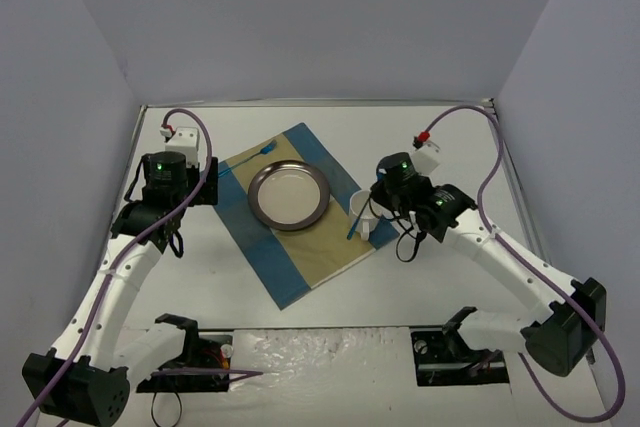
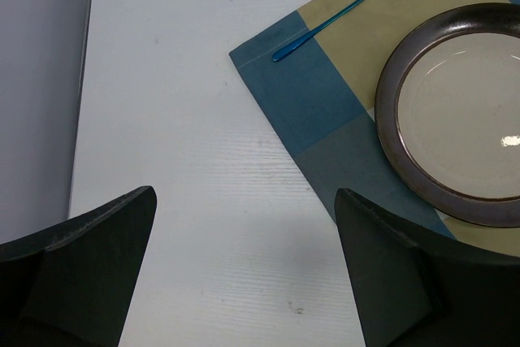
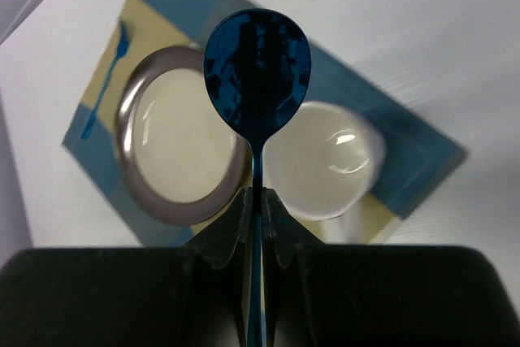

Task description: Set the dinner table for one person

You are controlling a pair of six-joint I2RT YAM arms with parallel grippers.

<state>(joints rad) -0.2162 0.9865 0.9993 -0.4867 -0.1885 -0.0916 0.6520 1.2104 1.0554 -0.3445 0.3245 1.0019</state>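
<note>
The white dinner table (image 1: 440, 137) carries a blue-and-tan striped mat (image 1: 300, 247). On the mat lie a metal-rimmed plate (image 1: 289, 196), a blue fork (image 1: 255, 155) at its far left and a white cup (image 1: 370, 228) at its right. My right gripper (image 1: 366, 205) is shut on a blue spoon (image 1: 355, 219) and holds it above the cup. In the right wrist view the spoon (image 3: 257, 67) stands up from the closed gripper (image 3: 253, 201). My left gripper (image 1: 208, 185) is open and empty over bare table (image 2: 162, 119) left of the mat (image 2: 325, 103).
The left wrist view shows the fork (image 2: 349, 10) and the plate (image 2: 463, 111) to the gripper's (image 2: 244, 282) right. The right wrist view shows the plate (image 3: 179, 152), the cup (image 3: 325, 160) and the fork (image 3: 106, 79). Grey walls enclose the table on three sides.
</note>
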